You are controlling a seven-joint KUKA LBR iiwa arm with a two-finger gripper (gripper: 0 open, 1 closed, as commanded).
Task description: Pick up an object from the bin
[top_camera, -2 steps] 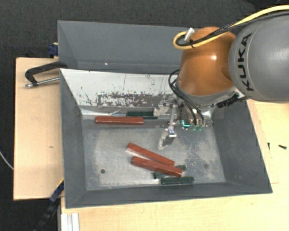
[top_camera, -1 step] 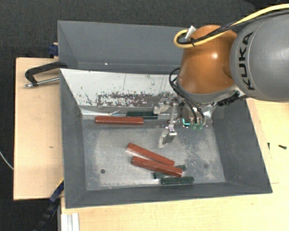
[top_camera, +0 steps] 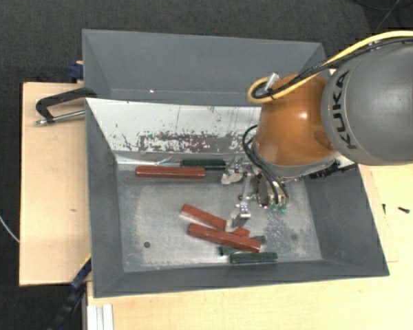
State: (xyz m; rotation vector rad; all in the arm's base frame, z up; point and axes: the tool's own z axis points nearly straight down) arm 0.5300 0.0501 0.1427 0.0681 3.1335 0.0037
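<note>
My gripper [top_camera: 243, 210] hangs below the orange wrist cover, right of the bin's middle, its tip at the back of a small heap of sticks. Closest to it is a red-brown flat stick [top_camera: 204, 217] lying slantwise. A second, longer red-brown stick [top_camera: 224, 238] lies just in front of that one, with a short red piece [top_camera: 241, 232] beside it. A dark green stick [top_camera: 252, 257] rests at the front of the heap. I see nothing held in the gripper.
Along the back wall lie another red-brown stick [top_camera: 171, 172] and a dark green stick [top_camera: 203, 163], their ends overlapping. The arm and its orange cover hide the bin's right rear part.
</note>
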